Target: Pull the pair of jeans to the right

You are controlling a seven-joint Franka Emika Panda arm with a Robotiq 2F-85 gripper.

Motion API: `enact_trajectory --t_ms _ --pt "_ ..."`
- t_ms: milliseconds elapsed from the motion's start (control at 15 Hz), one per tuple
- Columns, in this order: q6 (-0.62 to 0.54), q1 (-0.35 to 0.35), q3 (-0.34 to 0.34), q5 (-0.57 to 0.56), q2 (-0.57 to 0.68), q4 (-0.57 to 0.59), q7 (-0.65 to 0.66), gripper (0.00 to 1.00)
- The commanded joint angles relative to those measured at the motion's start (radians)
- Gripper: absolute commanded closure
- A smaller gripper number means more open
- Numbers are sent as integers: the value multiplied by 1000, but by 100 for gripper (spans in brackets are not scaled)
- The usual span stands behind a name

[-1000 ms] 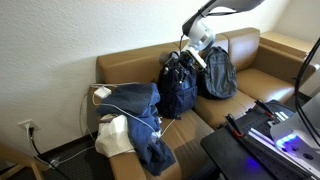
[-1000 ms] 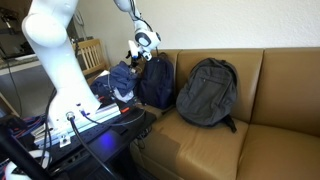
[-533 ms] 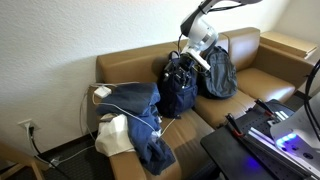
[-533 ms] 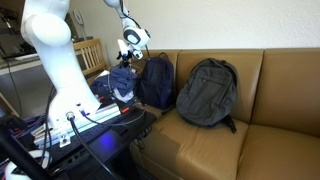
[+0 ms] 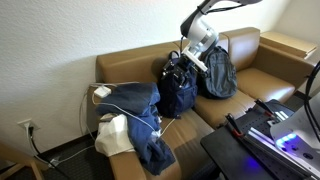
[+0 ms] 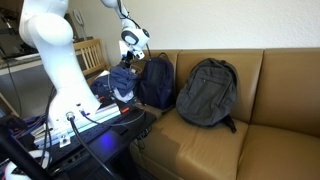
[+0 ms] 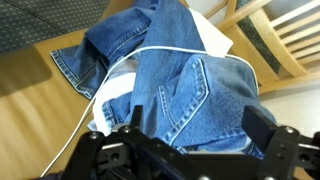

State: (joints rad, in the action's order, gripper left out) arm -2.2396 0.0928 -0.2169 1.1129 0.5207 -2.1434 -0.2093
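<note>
Gripper [image 5: 180, 63] in an exterior view hangs in the air at the top of a dark blue backpack [image 5: 180, 92], with a grey backpack [image 5: 216, 72] on its far side; from here its jaws are too dark and small to read. The pair of jeans [image 5: 137, 115] lies below it and well off to one side, heaped at the arm end of the couch [image 5: 245, 82] and spread over the seat, with a white cable [image 5: 125, 104] running across it and a white cloth [image 5: 114, 137] just beside it. In an exterior view from the opposite end, the gripper [image 6: 128, 54] hovers above the jeans [image 6: 120, 82], apart from them, and the dark blue backpack [image 6: 155, 82] stands immediately beyond. In the wrist view the gripper [image 7: 195, 120] is released: its two fingers [image 7: 131, 118] stand spread wide with nothing between them, and the jeans [image 7: 190, 90] fill the field directly beneath, a back pocket and a waistband seam showing. The white cable [image 7: 150, 50] loops over the denim ahead of the fingers, and the white cloth [image 7: 215, 35] shows past the fabric's far edge. Handling judgement: the denim is soft and limp but fairly heavy, so it should drag and trail rather than slide as one piece, and it is neither fragile nor slippery. A doubled fold or the thick waistband below the fingers looks the surest hold; a pinch that includes the cable would likely pull that along too.
</note>
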Motion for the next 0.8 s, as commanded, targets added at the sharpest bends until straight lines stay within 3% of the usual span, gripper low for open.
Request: enact_trajectory --t_ms 0,200,467,533,733 --pt "-125 46 16 108 -85 -94 27 0" --pt "-123 64 27 92 -74 -84 60 0" --pt "-334 144 5 114 -141 -146 73 0" --pt "-245 107 16 82 -70 -78 67 0" --pt "-317 147 4 87 -108 -109 82 0"
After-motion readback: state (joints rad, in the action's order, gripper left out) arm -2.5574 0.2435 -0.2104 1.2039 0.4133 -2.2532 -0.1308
